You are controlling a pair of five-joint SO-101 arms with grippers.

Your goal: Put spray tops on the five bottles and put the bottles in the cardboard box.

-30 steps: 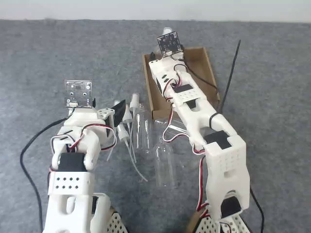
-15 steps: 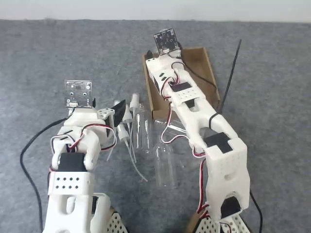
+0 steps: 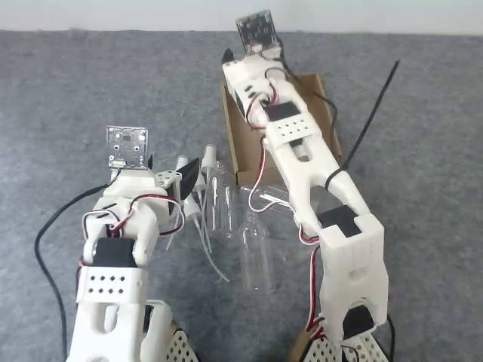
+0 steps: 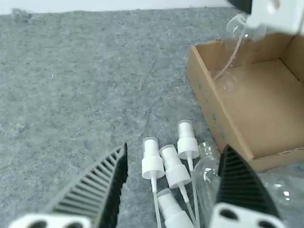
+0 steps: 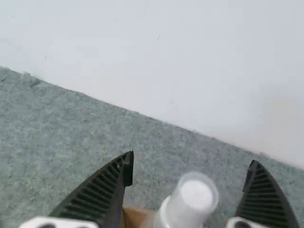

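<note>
Right gripper (image 5: pixel 190 164), fingers wide, hovers over a capped bottle (image 5: pixel 187 199) at the far end of the box (image 4: pixel 209 109). Left gripper (image 4: pixel 173 151), fingers wide, hangs above loose spray tops (image 4: pixel 168 166), near-left of the box.

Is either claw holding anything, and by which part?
Neither: left claw open over loose spray tops, right claw open, clear of the bottle.

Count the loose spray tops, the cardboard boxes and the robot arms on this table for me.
Loose spray tops: 4
Cardboard boxes: 1
Robot arms: 2
Total: 7
</note>
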